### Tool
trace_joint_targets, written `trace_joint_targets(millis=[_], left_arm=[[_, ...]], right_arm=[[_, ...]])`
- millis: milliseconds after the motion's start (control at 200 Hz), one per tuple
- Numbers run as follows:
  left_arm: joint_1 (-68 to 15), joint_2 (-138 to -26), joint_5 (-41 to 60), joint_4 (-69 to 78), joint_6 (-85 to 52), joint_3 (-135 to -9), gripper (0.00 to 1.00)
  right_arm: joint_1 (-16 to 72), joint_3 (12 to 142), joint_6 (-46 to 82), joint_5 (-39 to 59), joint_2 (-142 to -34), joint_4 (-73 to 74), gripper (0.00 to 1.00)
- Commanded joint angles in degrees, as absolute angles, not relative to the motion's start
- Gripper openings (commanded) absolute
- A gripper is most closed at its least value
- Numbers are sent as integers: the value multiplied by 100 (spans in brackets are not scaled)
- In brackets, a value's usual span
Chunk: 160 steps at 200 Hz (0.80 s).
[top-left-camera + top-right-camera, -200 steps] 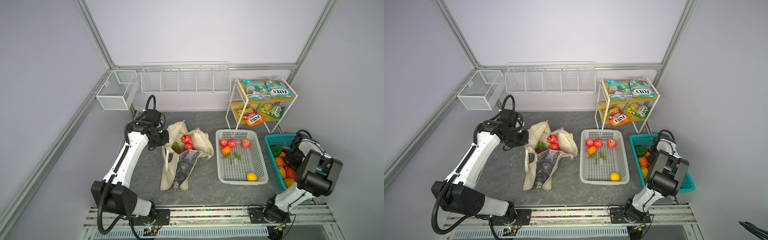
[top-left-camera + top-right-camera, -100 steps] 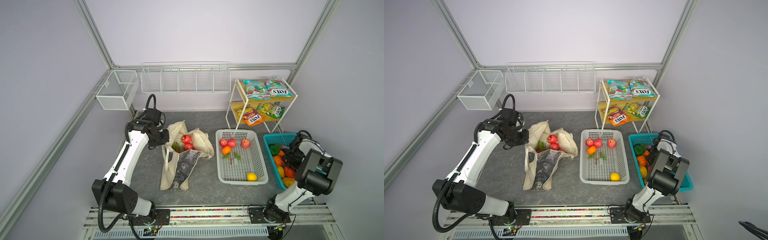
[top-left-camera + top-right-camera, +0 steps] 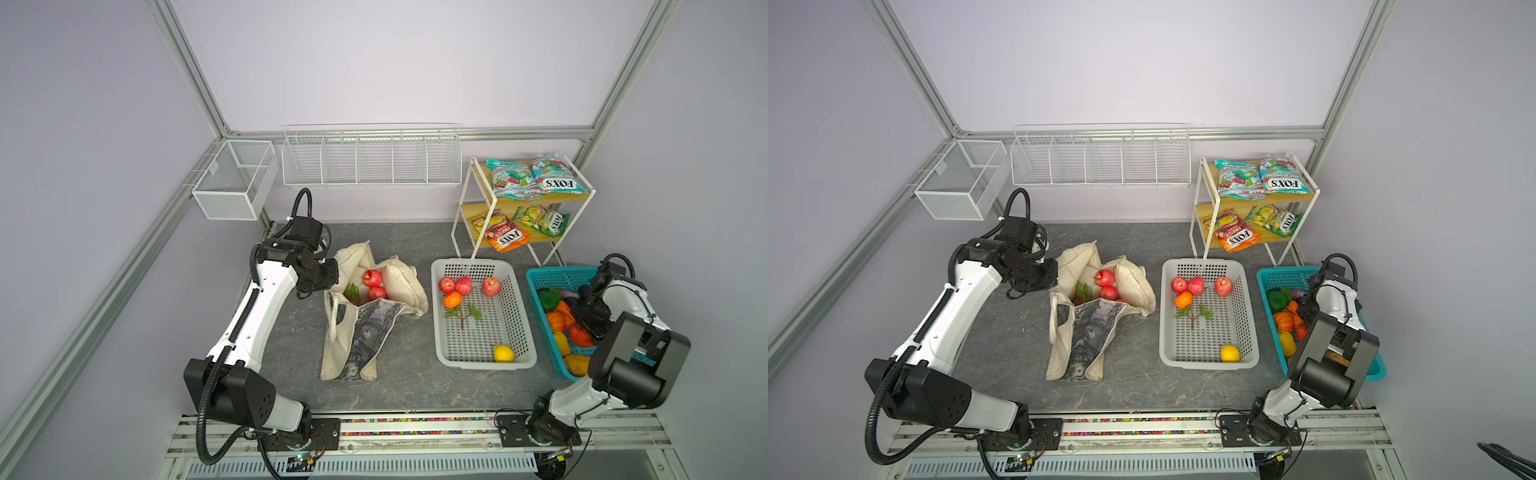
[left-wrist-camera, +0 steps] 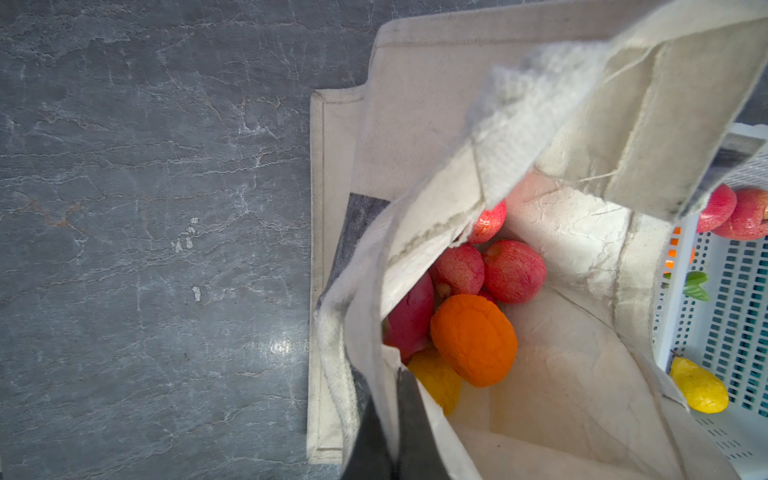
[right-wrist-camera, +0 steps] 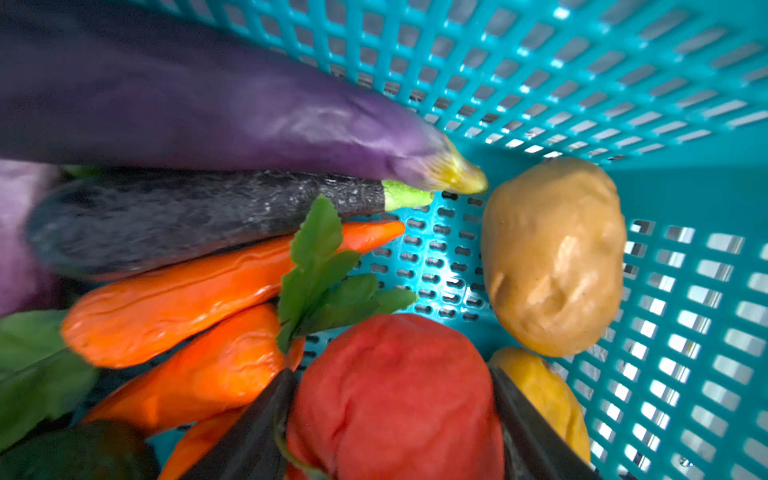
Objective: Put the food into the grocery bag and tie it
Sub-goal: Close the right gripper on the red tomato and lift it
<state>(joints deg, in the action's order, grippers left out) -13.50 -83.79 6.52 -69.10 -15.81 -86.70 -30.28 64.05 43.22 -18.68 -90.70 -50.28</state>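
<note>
Right jaws flank red vegetable (image 5: 395, 395), wrist bent down.

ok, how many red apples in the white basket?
3, in a row at the far end of the white basket: left apple and middle apple side by side, right apple apart. Basket floor is uncovered, so none look hidden.

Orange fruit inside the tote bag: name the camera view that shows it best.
The left wrist view: it looks into the open tote bag, with the orange fruit in full view beside red apples. In both top views the bag's cloth hides it. The right wrist view shows the teal basket, not the bag.
</note>
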Motion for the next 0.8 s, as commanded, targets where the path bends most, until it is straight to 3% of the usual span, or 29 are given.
trace_joint_targets(millis=[0,475,795], left_arm=[[-1327,-8297,690,-6899,-1564,-8667,0],[-1332,-8366,759,-6916,-1504,-8770,0],[-1336,-8498,790,-6979,-1424,-8964,0]], right_arm=[[-3032,6511,4442,-1787,-8748,-5271,61],[-2047,6905,5422,-1342,-7427,-6405,66],[-892,6936,6202,-968,-6276,-6486,60]])
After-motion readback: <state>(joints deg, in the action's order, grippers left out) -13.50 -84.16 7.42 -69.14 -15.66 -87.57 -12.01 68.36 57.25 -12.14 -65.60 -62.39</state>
